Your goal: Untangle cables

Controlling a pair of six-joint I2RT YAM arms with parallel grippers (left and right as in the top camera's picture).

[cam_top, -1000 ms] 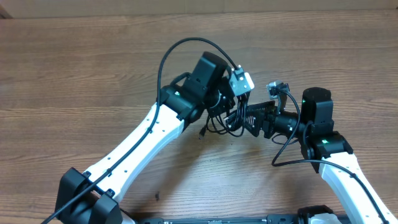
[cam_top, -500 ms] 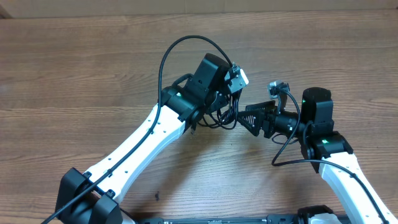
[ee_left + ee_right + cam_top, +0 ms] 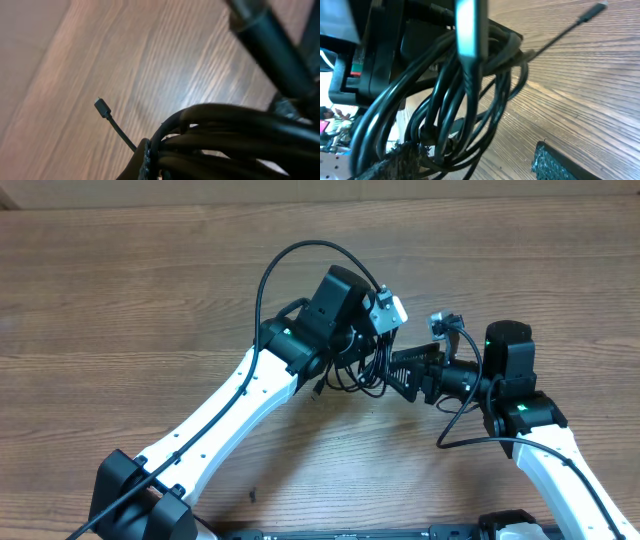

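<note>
Overhead | left claw (image 3: 352, 342) clamped shut on the cables (image 3: 348, 376) | bundle hangs just below it, seemingly off the bench (image 3: 150, 270) — so loops sag apart | right claw (image 3: 402, 370) spread wide, empty, right beside the loops — probably to pick one strand.

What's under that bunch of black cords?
Bare wooden table, with one small plug sticking out from the cords. The spot directly beneath the bunch is covered.

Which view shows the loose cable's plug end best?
Left wrist: the plug end stands clear against the bare table. Right wrist catches it at the top edge; overhead it is a tiny speck.
</note>
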